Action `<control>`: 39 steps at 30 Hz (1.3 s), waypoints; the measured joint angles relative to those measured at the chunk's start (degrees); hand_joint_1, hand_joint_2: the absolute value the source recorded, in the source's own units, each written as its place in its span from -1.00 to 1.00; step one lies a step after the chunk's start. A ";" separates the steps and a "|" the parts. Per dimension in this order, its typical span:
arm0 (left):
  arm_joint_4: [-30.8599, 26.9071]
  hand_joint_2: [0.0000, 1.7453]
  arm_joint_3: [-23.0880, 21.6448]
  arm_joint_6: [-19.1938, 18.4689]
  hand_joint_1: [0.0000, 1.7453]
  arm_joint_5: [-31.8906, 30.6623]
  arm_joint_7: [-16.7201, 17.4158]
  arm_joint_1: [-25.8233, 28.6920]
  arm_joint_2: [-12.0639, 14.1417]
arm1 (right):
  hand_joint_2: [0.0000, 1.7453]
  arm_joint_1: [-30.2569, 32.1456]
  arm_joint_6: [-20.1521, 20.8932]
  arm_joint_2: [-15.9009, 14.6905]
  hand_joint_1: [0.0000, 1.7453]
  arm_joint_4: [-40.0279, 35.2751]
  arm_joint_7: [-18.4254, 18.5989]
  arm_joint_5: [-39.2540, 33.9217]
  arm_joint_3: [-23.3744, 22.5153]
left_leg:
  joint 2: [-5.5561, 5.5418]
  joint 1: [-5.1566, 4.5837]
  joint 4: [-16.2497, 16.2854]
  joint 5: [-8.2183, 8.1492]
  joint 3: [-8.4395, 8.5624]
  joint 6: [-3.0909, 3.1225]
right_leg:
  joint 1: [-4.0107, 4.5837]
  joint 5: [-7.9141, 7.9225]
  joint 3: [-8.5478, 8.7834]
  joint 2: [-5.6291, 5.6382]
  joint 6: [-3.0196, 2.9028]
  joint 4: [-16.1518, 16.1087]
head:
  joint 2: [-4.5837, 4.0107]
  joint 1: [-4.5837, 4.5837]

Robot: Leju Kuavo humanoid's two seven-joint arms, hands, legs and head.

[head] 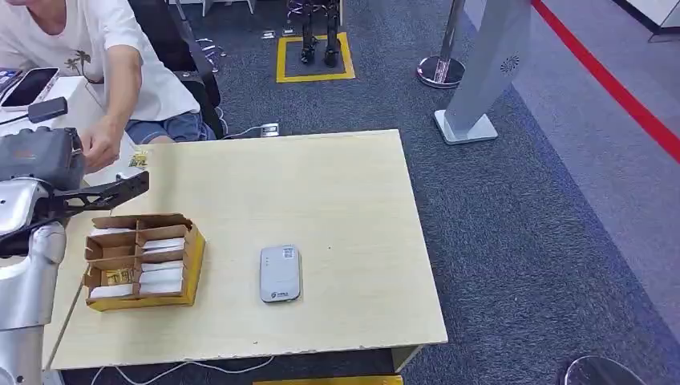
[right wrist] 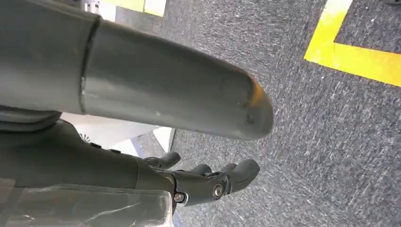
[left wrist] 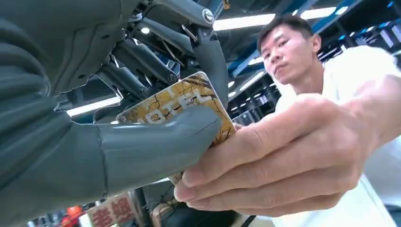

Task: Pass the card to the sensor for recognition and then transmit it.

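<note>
The robot's left hand (left wrist: 118, 118) is raised at the far left corner of the pale wooden table (head: 337, 192), and in the left wrist view its thick grey thumb presses a mottled yellow-brown plastic card (left wrist: 189, 101) printed with "OTEL" lettering against its darker fingers (left wrist: 142, 75), so the card is pinched in that hand. A person's hand (left wrist: 279, 156) reaches in from the other side and its fingertips touch the card's free edge and underside; the head view shows this person in a white T-shirt (head: 96, 40) seated at that same corner, hand (head: 100, 148) beside the robot's dark fingers. Near the table's left front stands an open brown cardboard box with dividers (head: 143, 261), its compartments holding stacked white cards and one yellowish card. Just to its right, apart from it, a flat grey rounded-rectangle card sensor (head: 280, 273) lies on the tabletop. The right hand (right wrist: 208, 182) hangs over dark grey carpet (right wrist: 307, 142) marked with yellow tape; its fingers are curled inward and hold nothing. A slanted silver sign stand (head: 485, 72) rises on the carpet beyond the table.
</note>
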 joint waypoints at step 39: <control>-7.43 1.00 8.31 6.98 -1.00 28.96 -7.81 7.42 -18.55 | -1.00 0.26 0.20 0.00 -1.00 0.11 1.51 -0.09 0.28 | 0.02 -0.04 0.01 -0.06 -0.04 0.06 | -0.03 -0.01 -0.01 0.04 0.01 -0.01 | 0.00 -0.02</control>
